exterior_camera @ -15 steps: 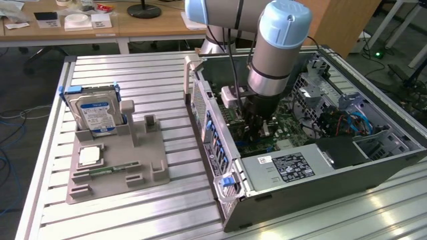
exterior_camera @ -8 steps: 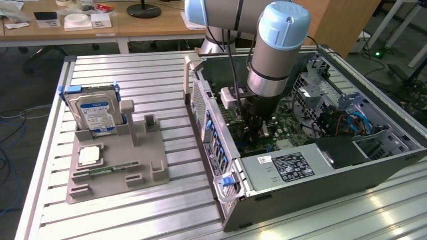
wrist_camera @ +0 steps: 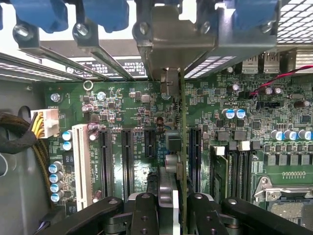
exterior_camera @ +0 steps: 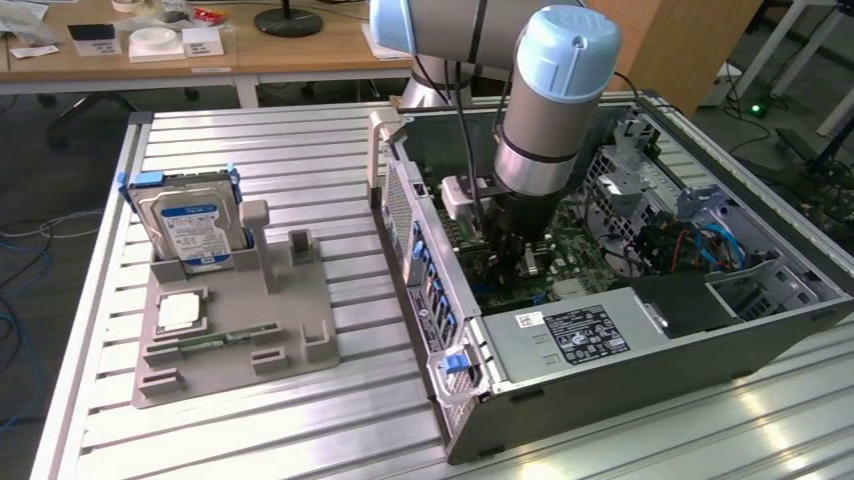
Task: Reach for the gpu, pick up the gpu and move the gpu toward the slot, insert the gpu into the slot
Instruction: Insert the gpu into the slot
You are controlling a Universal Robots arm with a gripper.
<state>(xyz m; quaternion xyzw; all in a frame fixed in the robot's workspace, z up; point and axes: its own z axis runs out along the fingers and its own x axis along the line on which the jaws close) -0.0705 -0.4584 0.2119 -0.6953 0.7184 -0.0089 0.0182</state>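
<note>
In the exterior view, the open computer case [exterior_camera: 627, 350] lies on the right side of the worktop, beside a grey holder tray [exterior_camera: 227, 320] with a hard drive [exterior_camera: 191, 228] upright in it. Your arm [exterior_camera: 547, 110] reaches down into the case, and the hand [exterior_camera: 514, 262] sits low over the motherboard [exterior_camera: 567, 260].

From the wrist view, your hand [wrist_camera: 177, 208] is closed on the gpu [wrist_camera: 182, 147], which you see edgewise, upright, its pale bracket [wrist_camera: 178, 41] at the case's rear wall. Its lower edge meets the slot [wrist_camera: 194, 156] line among the dark parallel connectors; you cannot tell how deeply it is seated.
</note>
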